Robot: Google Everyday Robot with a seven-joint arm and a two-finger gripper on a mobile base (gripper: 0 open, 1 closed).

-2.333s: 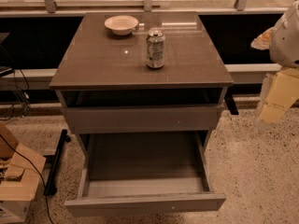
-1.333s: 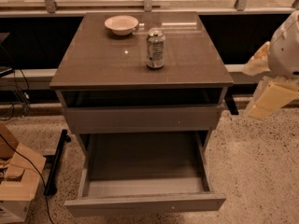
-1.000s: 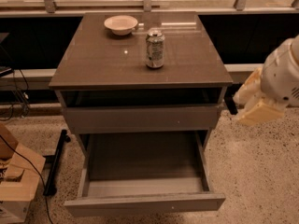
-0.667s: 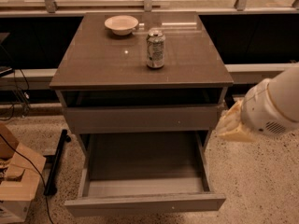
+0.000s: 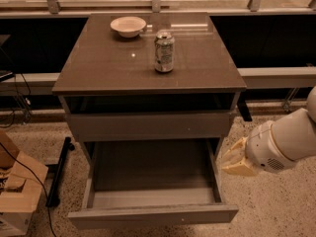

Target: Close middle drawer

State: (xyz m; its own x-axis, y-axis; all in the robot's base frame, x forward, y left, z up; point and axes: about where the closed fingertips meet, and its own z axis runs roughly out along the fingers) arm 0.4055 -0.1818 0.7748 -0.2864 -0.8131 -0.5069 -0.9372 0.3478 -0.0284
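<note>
The middle drawer (image 5: 153, 215) is pulled far out of the grey-brown cabinet. Its flat plain front panel is near the bottom of the camera view, and its long shallow grey tray (image 5: 153, 174) lies empty behind the panel. My gripper (image 5: 236, 163) is cream-coloured, at the end of a white arm (image 5: 286, 142) that comes in from the right. It hangs just outside the drawer's right side wall, about level with the tray. I cannot tell whether it touches the wall.
A taller grey-brown front panel (image 5: 148, 126) sits above the tray, slightly out from the cabinet. On the cabinet top (image 5: 98, 63) stand a drink can (image 5: 164, 52) and a white bowl (image 5: 128, 26). A cardboard box (image 5: 17, 191), cables and a black stand leg (image 5: 59, 172) lie at the left.
My arm has swung down and to the left, from the right edge beside the cabinet top to the open drawer's right side. The drawer, can and bowl have not moved.
</note>
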